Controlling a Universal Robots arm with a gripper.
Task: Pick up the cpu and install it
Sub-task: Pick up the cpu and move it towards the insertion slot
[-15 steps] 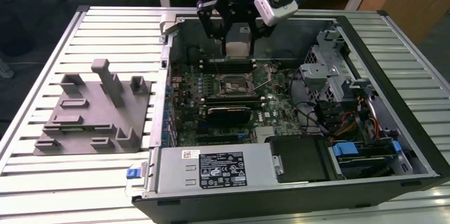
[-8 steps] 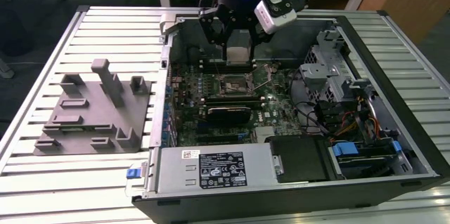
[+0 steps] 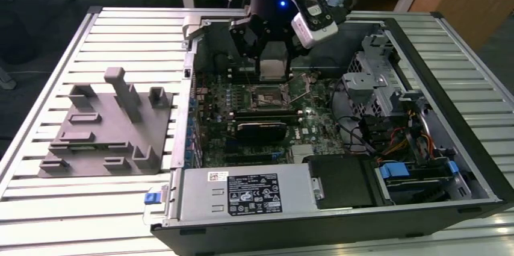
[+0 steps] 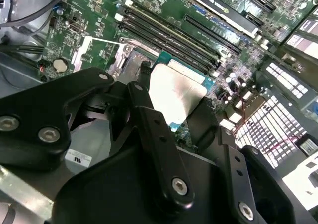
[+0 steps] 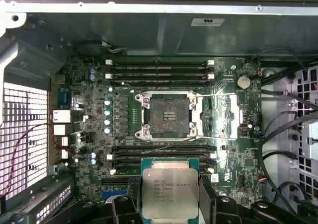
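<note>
The claw (image 3: 273, 70) is clamped on the cpu (image 3: 274, 62), with its black fingers (image 4: 149, 119) pressing against opposite edges of the chip. The cpu hangs inside the open computer case (image 3: 362, 227), raised clear of the green motherboard (image 5: 233, 149). In the first wrist view its silvery metal top faces the camera. It is near the processor socket (image 5: 169, 115) but not over it, and a bank of memory slots (image 5: 164, 154) lies between the two. The socket is bare, and its metal retaining frame (image 5: 221, 115) is swung open to one side. In the exterior view the case lies on its side on a slatted metal surface (image 3: 48, 69). A grey plastic fixture block (image 3: 105, 126) stands on that surface at the exterior view's left, well apart from the claw. The power supply (image 3: 241, 193) fills the case's near corner.
</note>
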